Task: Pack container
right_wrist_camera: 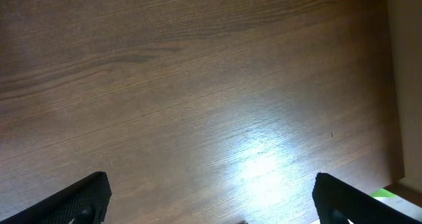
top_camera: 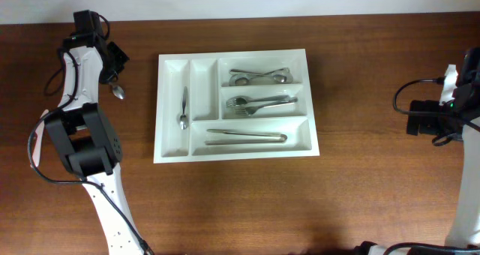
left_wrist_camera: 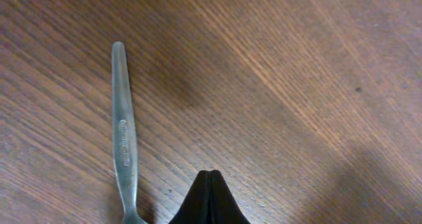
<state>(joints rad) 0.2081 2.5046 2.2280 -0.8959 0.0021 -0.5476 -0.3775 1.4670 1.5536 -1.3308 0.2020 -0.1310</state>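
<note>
Lying beside the closed left gripper is a spoon (metal).

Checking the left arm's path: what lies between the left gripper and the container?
Overhead, bare table up to the container; one loose spoon lies right by the shut left gripper.

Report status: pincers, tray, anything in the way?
Left pincer shut, empty, beside loose spoon left of container. Right pincer open over table, far right. Container centre, cutlery in four compartments, one narrow slot bare. Nothing blocking it.
</note>
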